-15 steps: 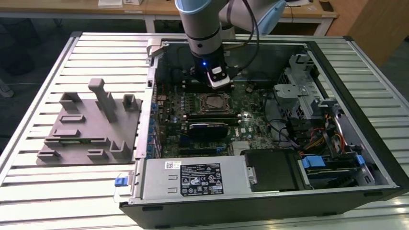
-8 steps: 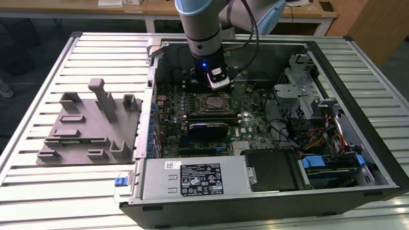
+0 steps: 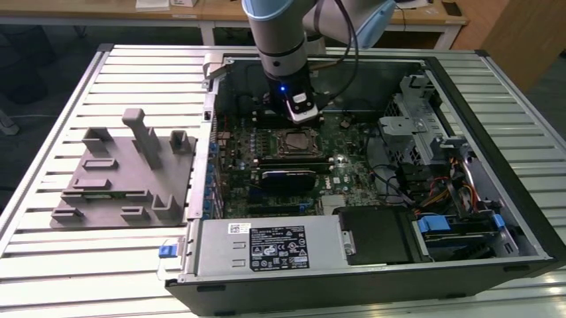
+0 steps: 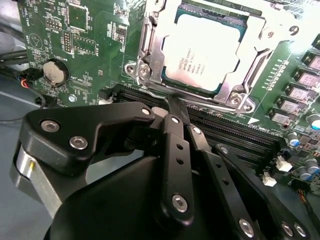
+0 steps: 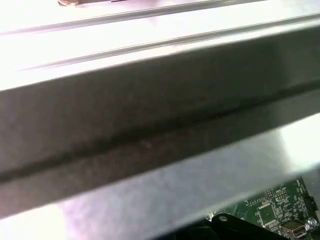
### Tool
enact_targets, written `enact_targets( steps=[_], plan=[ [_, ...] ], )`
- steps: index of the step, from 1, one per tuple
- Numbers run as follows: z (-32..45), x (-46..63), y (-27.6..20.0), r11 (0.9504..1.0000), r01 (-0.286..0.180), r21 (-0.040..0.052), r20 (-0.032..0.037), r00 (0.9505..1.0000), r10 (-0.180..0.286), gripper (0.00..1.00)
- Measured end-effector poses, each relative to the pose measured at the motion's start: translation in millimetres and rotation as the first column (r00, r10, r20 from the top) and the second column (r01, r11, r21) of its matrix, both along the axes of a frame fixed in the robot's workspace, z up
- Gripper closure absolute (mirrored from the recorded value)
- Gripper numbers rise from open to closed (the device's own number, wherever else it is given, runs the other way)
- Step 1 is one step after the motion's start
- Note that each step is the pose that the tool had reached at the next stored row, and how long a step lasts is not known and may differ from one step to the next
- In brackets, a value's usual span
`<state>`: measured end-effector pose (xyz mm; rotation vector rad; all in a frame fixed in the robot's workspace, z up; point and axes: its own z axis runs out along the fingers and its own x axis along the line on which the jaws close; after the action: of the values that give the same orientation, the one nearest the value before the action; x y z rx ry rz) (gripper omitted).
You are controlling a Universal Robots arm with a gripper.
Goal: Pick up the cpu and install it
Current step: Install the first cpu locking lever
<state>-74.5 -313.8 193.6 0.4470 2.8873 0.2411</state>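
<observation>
The cpu (image 4: 200, 50) already sits in its socket (image 4: 150, 65) on the motherboard (image 4: 75, 30), in the upper middle of the second wrist view, its shiny metal top framed by the socket's steel load plate. In the exterior view the cpu (image 3: 295, 140) lies at the centre of the open computer case (image 3: 495, 132), with the arm standing over it from the upper middle of the frame. The gripper (image 4: 176, 107) hangs just beside the socket's near edge, its black fingers (image 4: 175, 150) drawn together on nothing that I can see. The grey holder block (image 3: 124, 172) rests on the tabletop (image 3: 53, 265) at the left of the exterior view, well apart from the case. The cpu looks light, stiff and flat, with a smooth, slippery lid; its underside contacts are likely fragile, so the thin rim edges seem the safe place to grip, never the faces.
</observation>
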Motion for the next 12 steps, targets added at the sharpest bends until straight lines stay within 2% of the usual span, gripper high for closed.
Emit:
enact_targets(
  steps=[7,12],
  plan=[
    [0.7,-0.6,0.0,0.9999,0.003,0.0143,-0.0005,1.0,-0.003,0.89],
    [0.7,-0.7,0.0,0.9999,0.005,0.0153,0.0004,1.0,-0.005,0.89]
  ],
)
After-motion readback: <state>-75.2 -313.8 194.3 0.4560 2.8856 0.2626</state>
